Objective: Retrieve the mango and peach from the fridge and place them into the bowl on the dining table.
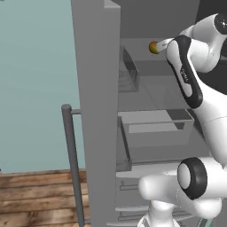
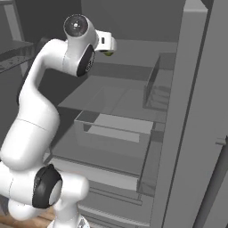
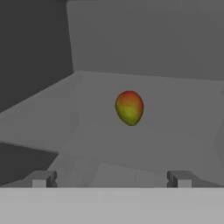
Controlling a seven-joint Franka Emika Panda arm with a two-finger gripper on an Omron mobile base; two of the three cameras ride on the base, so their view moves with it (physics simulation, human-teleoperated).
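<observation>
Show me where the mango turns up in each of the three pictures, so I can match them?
Left base view: the mango peeks out at upper right, just left of the arm's wrist, on a shelf of the open fridge.
Right base view: a green sliver of it shows at upper middle, under the white hand.
Hand view: it lies at the centre, ahead of the open gripper.
Shared landmark: the grey fridge shelf under it.

Pale teal wall (image 1: 35,84) fills the upper left of the left base view, meeting a wooden plank floor (image 1: 40,197) of warm brown boards below it. A narrow strip of the same plank floor (image 2: 26,221) appears at the lower left of the right base view, its boards running roughly horizontally across.
</observation>
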